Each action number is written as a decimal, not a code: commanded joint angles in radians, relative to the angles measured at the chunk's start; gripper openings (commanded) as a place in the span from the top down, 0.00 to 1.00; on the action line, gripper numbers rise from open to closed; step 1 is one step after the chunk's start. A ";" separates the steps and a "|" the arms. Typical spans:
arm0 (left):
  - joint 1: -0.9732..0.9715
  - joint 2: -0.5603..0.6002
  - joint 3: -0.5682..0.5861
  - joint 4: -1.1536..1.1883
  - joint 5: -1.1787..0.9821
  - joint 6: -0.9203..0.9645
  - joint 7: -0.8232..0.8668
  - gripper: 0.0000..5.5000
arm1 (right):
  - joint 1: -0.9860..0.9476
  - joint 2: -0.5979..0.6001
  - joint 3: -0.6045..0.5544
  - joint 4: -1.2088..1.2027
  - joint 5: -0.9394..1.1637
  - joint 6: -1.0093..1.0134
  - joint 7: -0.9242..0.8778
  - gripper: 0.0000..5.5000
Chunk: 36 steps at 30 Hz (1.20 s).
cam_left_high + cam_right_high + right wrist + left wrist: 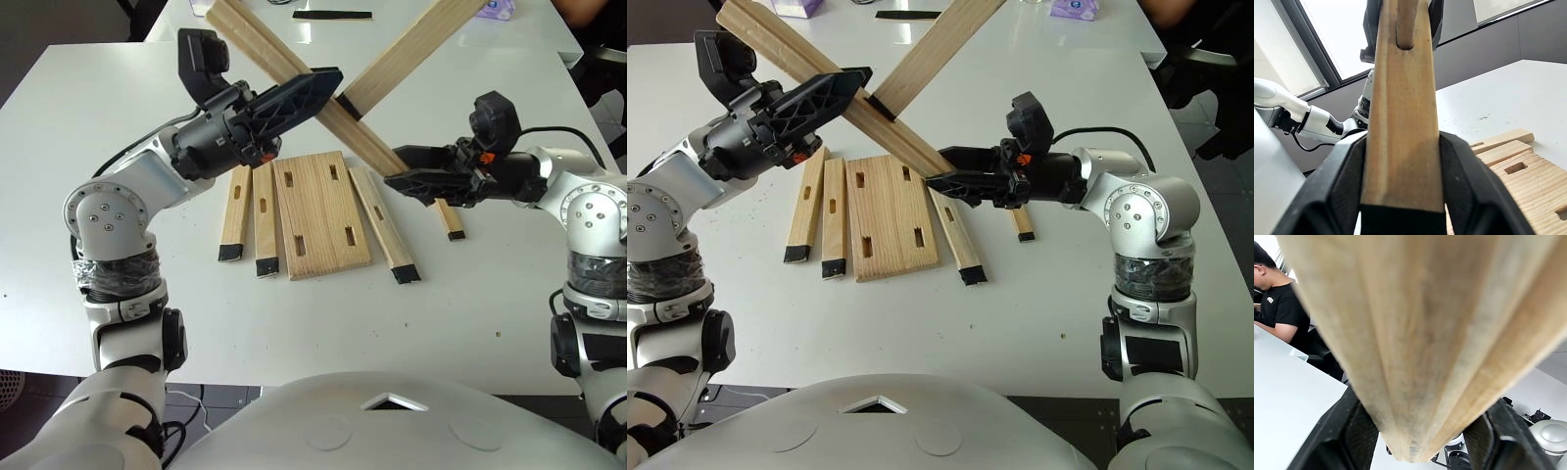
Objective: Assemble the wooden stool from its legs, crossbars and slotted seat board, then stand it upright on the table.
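white table (441,323), seat board (318,220) flat; left gripper (318,88) clamps one leg (411,49), right gripper (400,181) the same leg's end

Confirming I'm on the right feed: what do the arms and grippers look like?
The left arm and right arm: silver-white, round bolted joint caps. The left gripper and right gripper: black, long tapered fingers, orange tabs. A black cable trails from the right wrist.

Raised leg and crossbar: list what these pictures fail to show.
- Eye views: the left end effector covers part of the leg, just beside where leg and crossbar meet.
- Eye views: the top edge cuts off the crossbar's far end.
- Left wrist view: the gripped wooden piece blocks that meeting point.
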 commanded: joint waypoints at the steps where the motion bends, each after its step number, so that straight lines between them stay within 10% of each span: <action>1: 0.009 0.009 0.042 -0.010 0.028 -0.042 -0.020 0.60 | 0.006 -0.034 -0.005 0.019 -0.012 -0.020 0.002 0.62; 12: 0.039 0.011 0.038 0.003 0.148 -0.090 -0.038 0.62 | 0.053 0.010 -0.012 0.043 -0.068 -0.125 -0.098 0.38; 23: 0.289 0.336 0.129 -0.012 0.470 -0.229 -0.400 0.62 | 0.130 0.079 -0.079 0.121 -0.162 -0.292 -0.272 0.38; 36: 0.402 0.338 0.056 -0.101 0.606 -0.308 -0.490 0.62 | 0.140 0.060 -0.079 0.139 -0.189 -0.320 -0.277 0.38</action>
